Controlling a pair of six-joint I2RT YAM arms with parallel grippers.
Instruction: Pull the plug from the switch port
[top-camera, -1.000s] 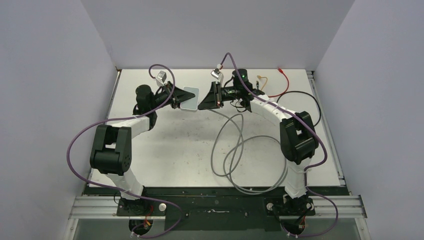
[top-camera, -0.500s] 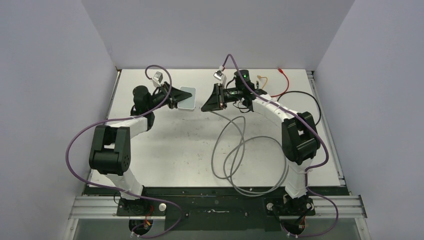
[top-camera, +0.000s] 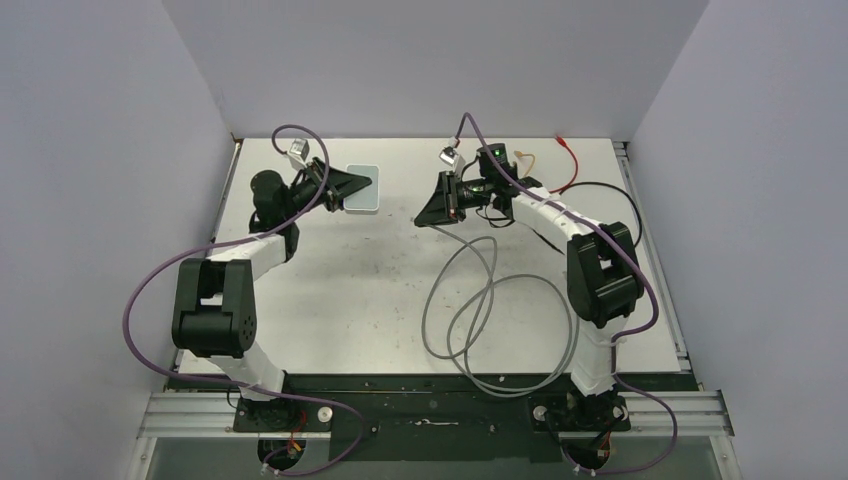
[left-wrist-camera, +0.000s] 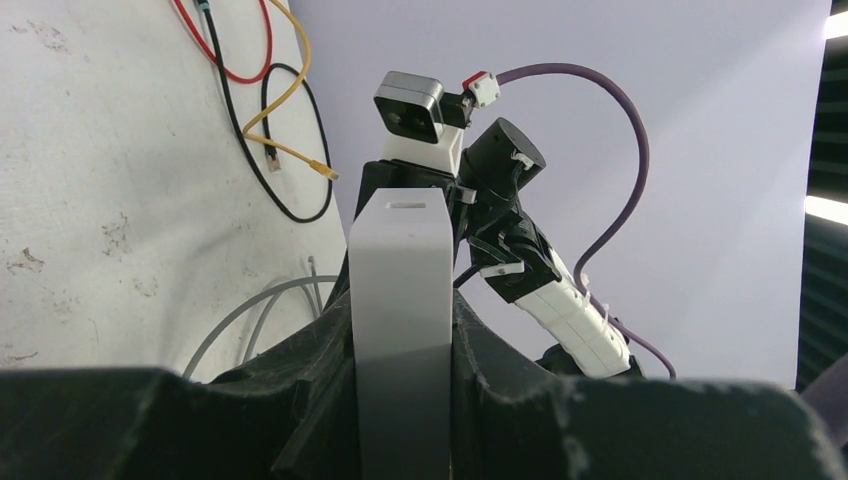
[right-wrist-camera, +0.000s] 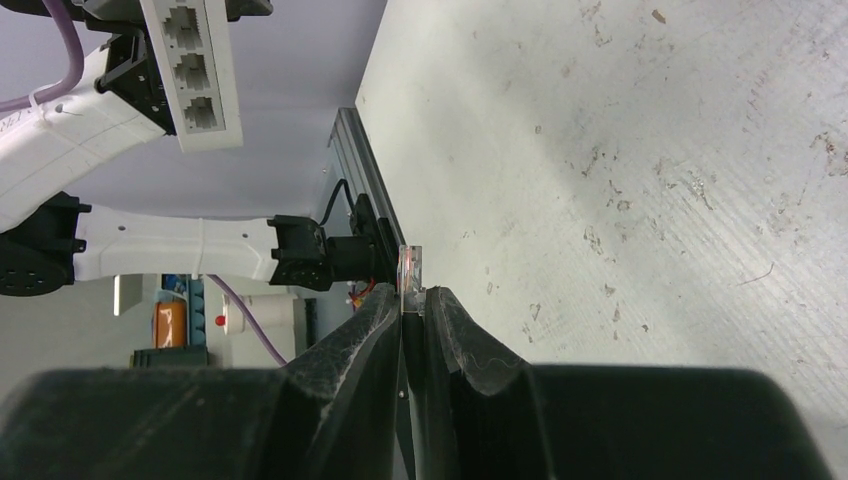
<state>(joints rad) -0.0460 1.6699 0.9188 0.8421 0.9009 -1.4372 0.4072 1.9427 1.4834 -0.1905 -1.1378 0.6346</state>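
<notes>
Switch (left-wrist-camera: 400, 300), flat smooth grey box, clear plastic plug (right-wrist-camera: 411, 268), scuffed white table (right-wrist-camera: 650, 150)

Switch (left-wrist-camera: 400, 290) stood edge-on at centre, narrow face toward lens, clamped between the black fingers of the left gripper (left-wrist-camera: 400, 345). Directly behind the switch: right arm (left-wrist-camera: 560, 310), its wrist camera (left-wrist-camera: 410, 105) showing above the switch's top edge, purple cable (left-wrist-camera: 620, 120) arching off to the right. Left of the switch: white scuffed table (left-wrist-camera: 120, 200) with red cable (left-wrist-camera: 250, 50), black cable (left-wrist-camera: 300, 140), yellow cable (left-wrist-camera: 275, 110). Grey cable (left-wrist-camera: 250, 305) looped just beside the switch's left side.
</notes>
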